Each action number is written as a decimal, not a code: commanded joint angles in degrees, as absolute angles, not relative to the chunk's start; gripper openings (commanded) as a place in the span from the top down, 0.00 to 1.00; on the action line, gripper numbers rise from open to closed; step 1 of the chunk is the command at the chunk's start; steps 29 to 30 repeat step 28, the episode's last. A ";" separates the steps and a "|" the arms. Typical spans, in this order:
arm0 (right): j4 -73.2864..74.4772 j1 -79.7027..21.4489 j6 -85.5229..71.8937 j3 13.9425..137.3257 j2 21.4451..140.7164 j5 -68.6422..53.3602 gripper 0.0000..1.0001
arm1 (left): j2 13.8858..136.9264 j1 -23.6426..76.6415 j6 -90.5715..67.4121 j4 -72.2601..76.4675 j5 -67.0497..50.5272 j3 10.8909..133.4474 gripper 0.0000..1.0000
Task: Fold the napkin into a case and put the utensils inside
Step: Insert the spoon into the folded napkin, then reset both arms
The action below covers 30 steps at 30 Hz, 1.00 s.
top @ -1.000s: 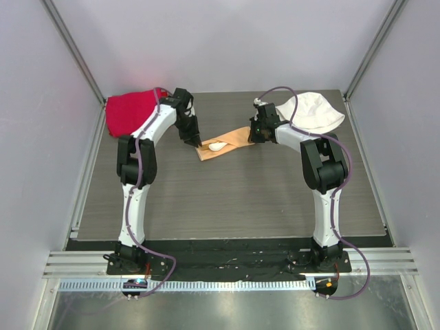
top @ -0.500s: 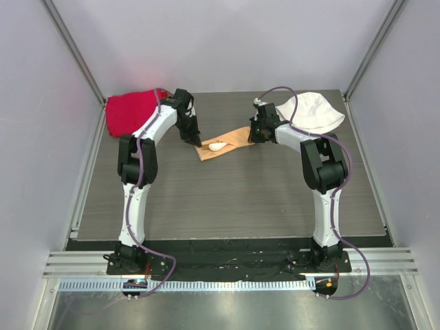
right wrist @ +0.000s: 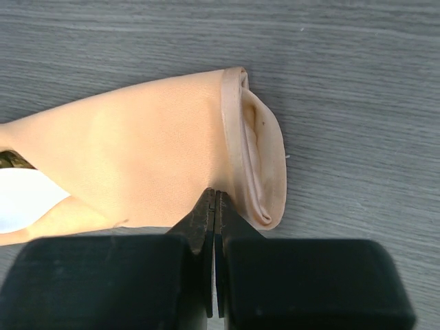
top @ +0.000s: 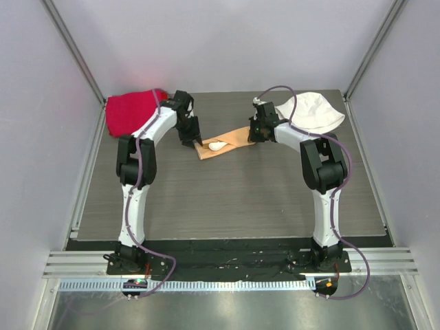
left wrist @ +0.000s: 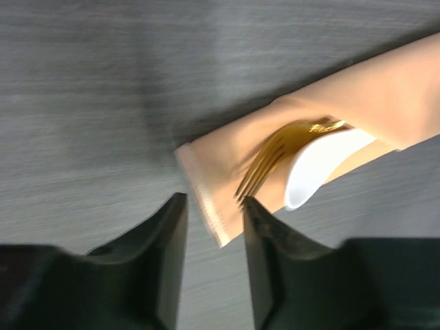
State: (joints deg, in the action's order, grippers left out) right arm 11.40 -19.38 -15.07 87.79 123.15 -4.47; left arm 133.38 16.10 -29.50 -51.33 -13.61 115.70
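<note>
Toward the back of the table, between the two arms, we see the peach-tan satin case lying flat and slanted. Its open mouth faces the left arm and its folded end faces the right.

Inside it we find two things. One is a white spoon, whose rounded bowl sticks out of the mouth. The other is a gold fork, whose tines rest on the lower flap just beside that bowl. Both handles are hidden under the top layer of the pocket.

Our left gripper hangs at the mouth with its fingers apart. The hemmed end of the flap sits right at the gap, and nothing is clamped. Our right gripper has its fingers pressed together, the tips on the near edge of the case close to the folded end. We cannot tell whether any cloth is caught between them.

A thick red cloth sits in the back left corner and a white cloth in the back right, both apart from the case.
</note>
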 commanded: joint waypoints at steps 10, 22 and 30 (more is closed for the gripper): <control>30.48 -24.34 -17.13 95.92 105.58 8.52 0.56 | 91.46 29.07 -26.80 -40.89 -1.85 87.83 0.39; 21.29 -29.00 -30.14 44.53 52.89 5.72 0.00 | 52.14 53.61 -41.73 1.82 5.45 40.28 0.00; 19.42 -29.18 -38.14 37.88 45.09 0.81 0.00 | 40.27 56.33 -45.62 13.07 6.24 29.28 0.00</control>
